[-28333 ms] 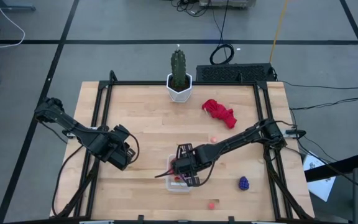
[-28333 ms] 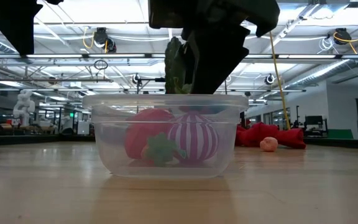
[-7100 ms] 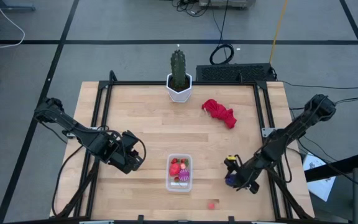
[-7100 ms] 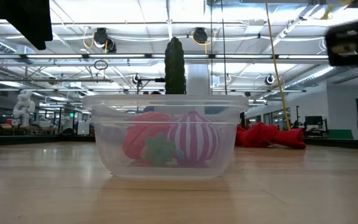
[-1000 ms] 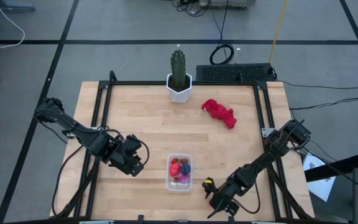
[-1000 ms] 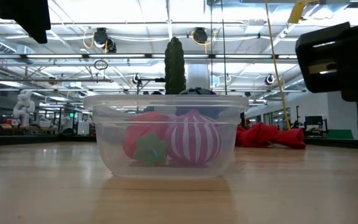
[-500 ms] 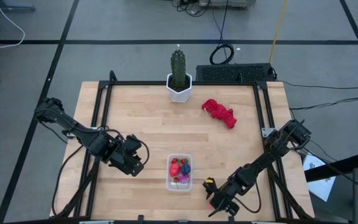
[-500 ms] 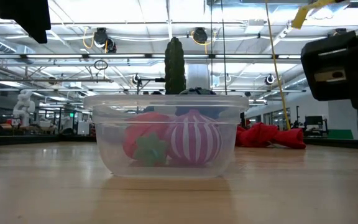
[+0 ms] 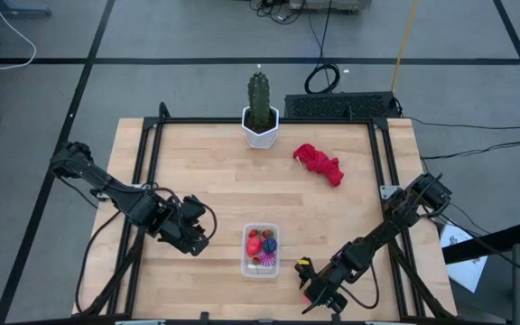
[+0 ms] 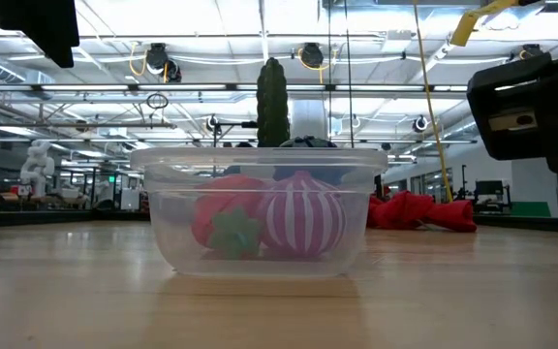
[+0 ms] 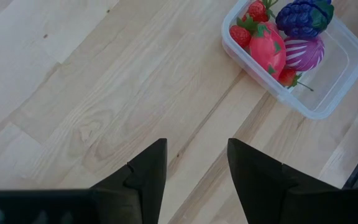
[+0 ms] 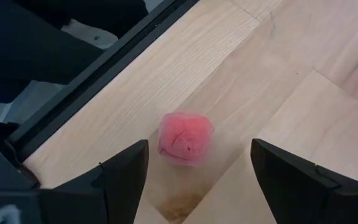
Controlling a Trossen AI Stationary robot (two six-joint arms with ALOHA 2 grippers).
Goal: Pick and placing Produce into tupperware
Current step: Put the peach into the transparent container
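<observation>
While one tupperware [image 9: 260, 250] holds six produce, right pincer [image 12: 194, 163] open

Legible text, labels, brands, numbers, signs — none in any view. Small pale plate on the dark housing [image 10: 541, 111] at the low view's right edge — markings too small to read. Nothing else bears lettering.

one tupperware [image 9: 261, 252], six produce pieces inside, one pink piece [image 12: 185, 139] outside
</observation>
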